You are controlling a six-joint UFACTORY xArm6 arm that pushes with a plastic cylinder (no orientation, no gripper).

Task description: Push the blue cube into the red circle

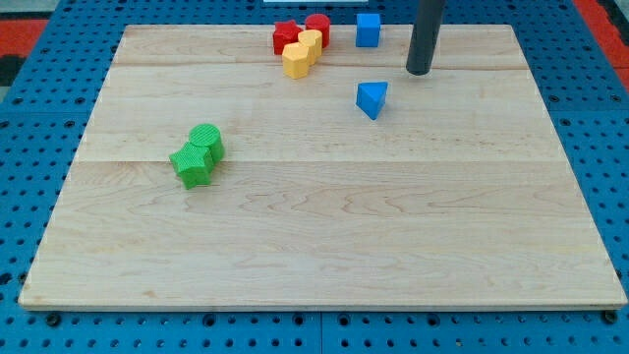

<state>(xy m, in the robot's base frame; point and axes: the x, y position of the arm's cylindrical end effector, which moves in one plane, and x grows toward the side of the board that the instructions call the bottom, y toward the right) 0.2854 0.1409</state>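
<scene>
The blue cube (368,29) stands near the board's top edge, right of centre. The red circle block (317,26) sits to its left at the top, a small gap between them, next to a red star-like block (286,37). My tip (419,72) is the lower end of a dark rod, to the right of and below the blue cube, not touching it. A blue triangular block (371,99) lies below and left of my tip.
Two yellow blocks (299,58) press against the red ones from below. A green pair, a round block (206,140) and a star-like block (192,165), lies at the left of the wooden board (314,246). A blue pegboard (29,197) surrounds the board.
</scene>
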